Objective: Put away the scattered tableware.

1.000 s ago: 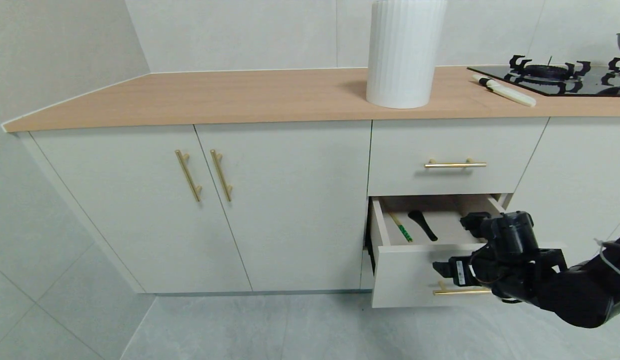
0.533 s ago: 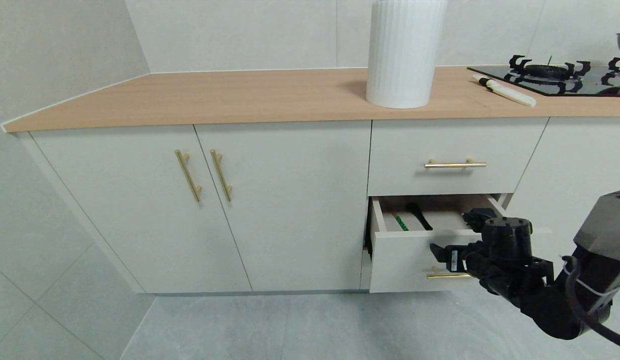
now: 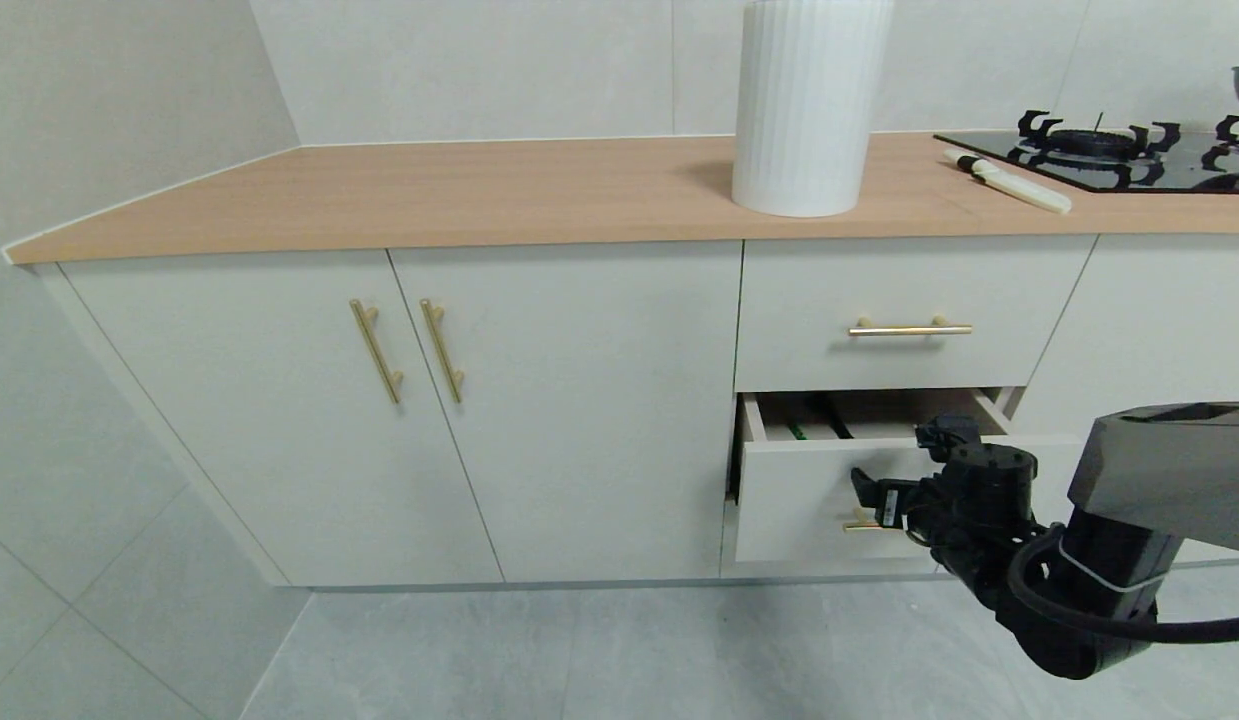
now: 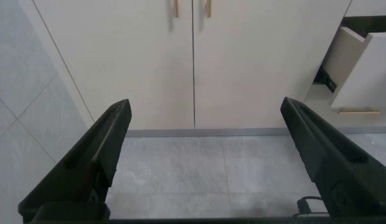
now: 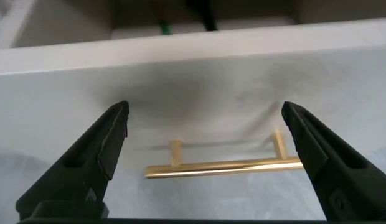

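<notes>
The lower drawer (image 3: 799, 495) stands a little way out of the cabinet. Inside it a green-printed pair of chopsticks (image 3: 794, 431) and a black utensil (image 3: 837, 418) peek over the front panel. My right gripper (image 3: 901, 462) is open, its fingers against the drawer front on either side of the gold handle (image 3: 861, 522). In the right wrist view the right gripper (image 5: 205, 112) straddles the handle (image 5: 224, 167) with the drawer front (image 5: 199, 81) close ahead. My left gripper (image 4: 205, 109) hangs open and holds nothing above the floor, facing the cabinet doors (image 4: 193, 56).
On the wooden countertop (image 3: 429, 195) stand a tall white ribbed container (image 3: 804, 105), a cream knife (image 3: 1004, 180) and a black gas hob (image 3: 1109, 155). A shut upper drawer (image 3: 909, 310) sits above the lower one. Grey tiled floor (image 3: 579, 650) lies before the cabinets.
The lower drawer has slid inward toward the cabinet. My right gripper has travelled with it, staying at the handle, so less of the drawer's inside shows.
</notes>
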Robot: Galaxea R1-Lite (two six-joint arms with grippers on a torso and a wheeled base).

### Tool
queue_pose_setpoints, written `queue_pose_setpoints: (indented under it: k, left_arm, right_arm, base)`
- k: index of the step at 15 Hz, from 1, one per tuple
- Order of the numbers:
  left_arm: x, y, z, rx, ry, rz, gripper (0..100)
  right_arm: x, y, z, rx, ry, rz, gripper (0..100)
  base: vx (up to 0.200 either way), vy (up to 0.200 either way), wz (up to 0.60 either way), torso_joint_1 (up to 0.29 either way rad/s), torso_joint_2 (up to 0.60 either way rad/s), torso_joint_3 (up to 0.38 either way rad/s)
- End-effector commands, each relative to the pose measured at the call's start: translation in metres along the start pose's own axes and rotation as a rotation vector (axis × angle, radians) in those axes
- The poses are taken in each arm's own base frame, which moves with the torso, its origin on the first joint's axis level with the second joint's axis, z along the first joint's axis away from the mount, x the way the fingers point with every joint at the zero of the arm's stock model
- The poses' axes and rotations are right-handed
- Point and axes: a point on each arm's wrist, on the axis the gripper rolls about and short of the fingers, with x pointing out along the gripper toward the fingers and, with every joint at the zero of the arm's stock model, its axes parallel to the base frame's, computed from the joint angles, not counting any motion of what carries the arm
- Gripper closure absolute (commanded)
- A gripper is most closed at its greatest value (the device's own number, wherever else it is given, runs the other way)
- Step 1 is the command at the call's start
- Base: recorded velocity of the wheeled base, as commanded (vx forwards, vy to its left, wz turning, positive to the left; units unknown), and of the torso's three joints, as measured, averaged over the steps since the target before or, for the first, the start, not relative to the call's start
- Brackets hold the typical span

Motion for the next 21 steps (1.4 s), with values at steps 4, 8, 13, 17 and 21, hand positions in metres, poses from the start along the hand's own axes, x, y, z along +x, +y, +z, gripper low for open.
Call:
queue_pose_setpoints:
  k: [4, 8, 13, 17, 21]
  left_arm:
    - [0.000, 0.000, 0.000, 0.000, 0.001, 0.000, 0]
    - [0.000, 0.000, 0.000, 0.000, 0.001, 0.000, 0]
    - [0.000, 0.000, 0.000, 0.000, 0.001, 0.000, 0]
    - [0.000, 0.000, 0.000, 0.000, 0.001, 0.000, 0]
    - [0.000, 0.000, 0.000, 0.000, 0.001, -0.001, 0]
  right_arm:
    - [0.026, 0.000, -0.010, 0.023, -0.065, -0.061, 0]
    - [0.042, -0.004, -0.013, 0.038, -0.095, -0.106, 0]
    - [0.062, -0.014, -0.010, 0.070, -0.166, -0.166, 0]
    - [0.069, -0.016, -0.011, 0.078, -0.181, -0.186, 0]
    - [0.079, -0.020, -0.009, 0.096, -0.226, -0.222, 0]
  base:
    - [0.000, 0.000, 0.00, 0.000, 0.00, 0.000]
    - [0.000, 0.000, 0.00, 0.000, 0.00, 0.000]
    - [0.000, 0.000, 0.00, 0.000, 0.00, 0.000]
    - [0.000, 0.000, 0.00, 0.000, 0.00, 0.000]
    - [0.000, 0.000, 0.00, 0.000, 0.00, 0.000]
